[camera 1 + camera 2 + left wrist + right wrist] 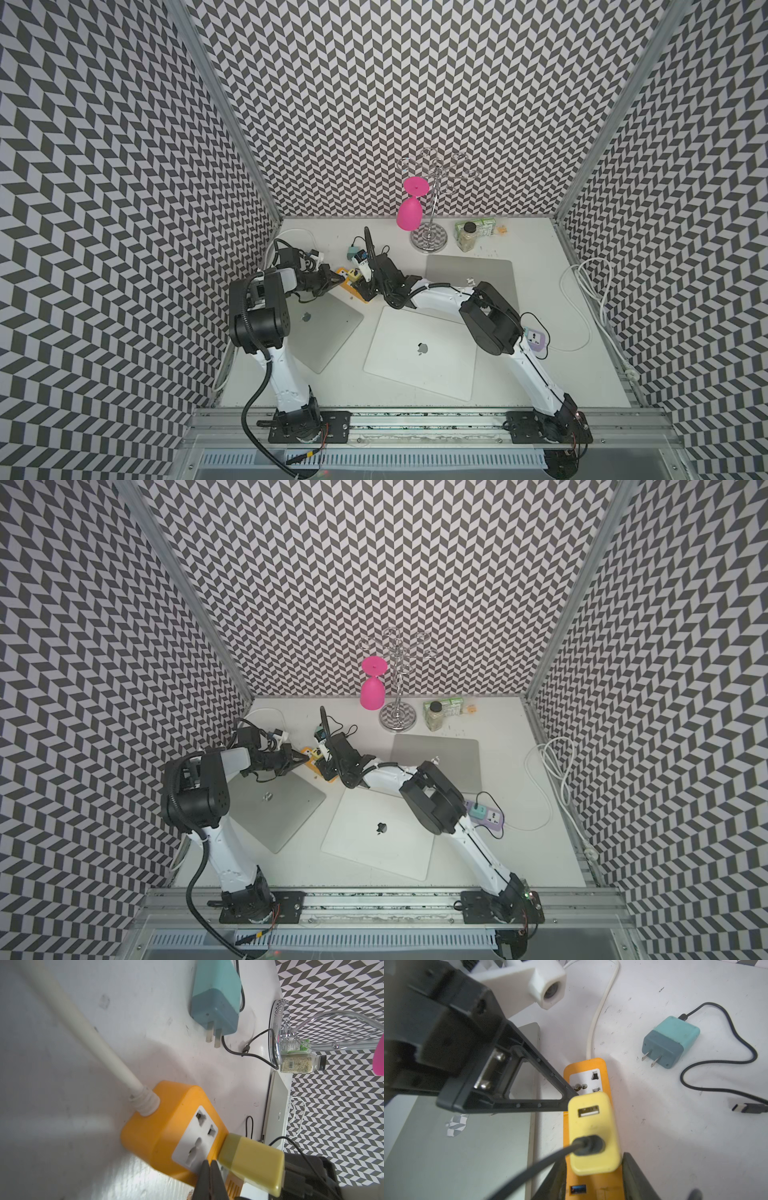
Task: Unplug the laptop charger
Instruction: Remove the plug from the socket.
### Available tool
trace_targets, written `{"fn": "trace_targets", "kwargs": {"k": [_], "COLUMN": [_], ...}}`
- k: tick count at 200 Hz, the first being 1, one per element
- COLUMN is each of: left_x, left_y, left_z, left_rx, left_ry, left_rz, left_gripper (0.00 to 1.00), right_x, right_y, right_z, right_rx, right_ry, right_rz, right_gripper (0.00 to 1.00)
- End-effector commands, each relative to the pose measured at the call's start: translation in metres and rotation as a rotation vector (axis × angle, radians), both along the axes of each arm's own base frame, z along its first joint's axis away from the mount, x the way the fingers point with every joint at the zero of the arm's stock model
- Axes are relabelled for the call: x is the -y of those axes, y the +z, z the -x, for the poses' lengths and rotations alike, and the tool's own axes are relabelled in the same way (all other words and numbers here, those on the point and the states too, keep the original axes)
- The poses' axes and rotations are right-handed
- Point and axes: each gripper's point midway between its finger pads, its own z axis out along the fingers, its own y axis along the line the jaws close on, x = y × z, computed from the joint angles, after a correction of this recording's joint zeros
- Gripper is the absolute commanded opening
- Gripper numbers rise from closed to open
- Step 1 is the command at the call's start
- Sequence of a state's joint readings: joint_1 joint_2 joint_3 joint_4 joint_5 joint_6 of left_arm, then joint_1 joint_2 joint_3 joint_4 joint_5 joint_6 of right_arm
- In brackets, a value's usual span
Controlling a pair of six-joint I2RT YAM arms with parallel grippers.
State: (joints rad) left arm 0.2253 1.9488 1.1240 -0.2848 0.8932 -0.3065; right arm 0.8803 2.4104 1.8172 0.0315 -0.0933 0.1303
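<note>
Right claw (592, 1157), narrowly parted astride the yellow charger (591, 1126), may slip; the power strip (166, 1126) could lift if the closed left claw (209, 1167) skids.

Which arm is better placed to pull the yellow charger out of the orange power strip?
Right. The right gripper flanks the yellow charger with open fingers, so it likely needs only to close and pull. The left gripper is shut, its tip at the orange power strip, better for bracing.

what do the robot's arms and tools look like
White links, bulky black joint housings. A ribbed black hose runs up the left arm; thin black wires run along the right arm. The left tool and right tool are black and wedge-shaped.
</note>
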Motion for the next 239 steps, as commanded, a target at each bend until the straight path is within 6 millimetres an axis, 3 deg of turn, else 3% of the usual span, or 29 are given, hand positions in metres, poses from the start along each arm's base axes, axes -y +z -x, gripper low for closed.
{"fn": "trace_targets", "kwargs": {"k": [1,83,191,239], "left_x": [-0.001,-0.001,-0.002,-0.004], "left_y": [-0.017,-0.03,-0.041,-0.045], "left_z": [0.009,0.012,0.015,0.017], "left_rx": [-0.045,-0.074,-0.107,-0.121], "left_ry": [-0.003,-0.009,-0.011,-0.011], "left_rz": [-0.001,-0.005,-0.02,-0.029], "left_gripper": [0.0,0.0,0.0,0.0], "right_x": [-0.01,-0.02,-0.018,-0.019], "right_y": [0.014,0.016,0.006,0.022], "right_z": [-0.009,-0.017,-0.016,-0.017], "right_rx": [0.064,0.096,0.14,0.18], "right_ry": [-0.007,-0.01,-0.007,0.007], "right_rz": [-0.048,-0.073,-0.006,-0.006], "right_gripper": [0.41,0.39,0.18,0.08]}}
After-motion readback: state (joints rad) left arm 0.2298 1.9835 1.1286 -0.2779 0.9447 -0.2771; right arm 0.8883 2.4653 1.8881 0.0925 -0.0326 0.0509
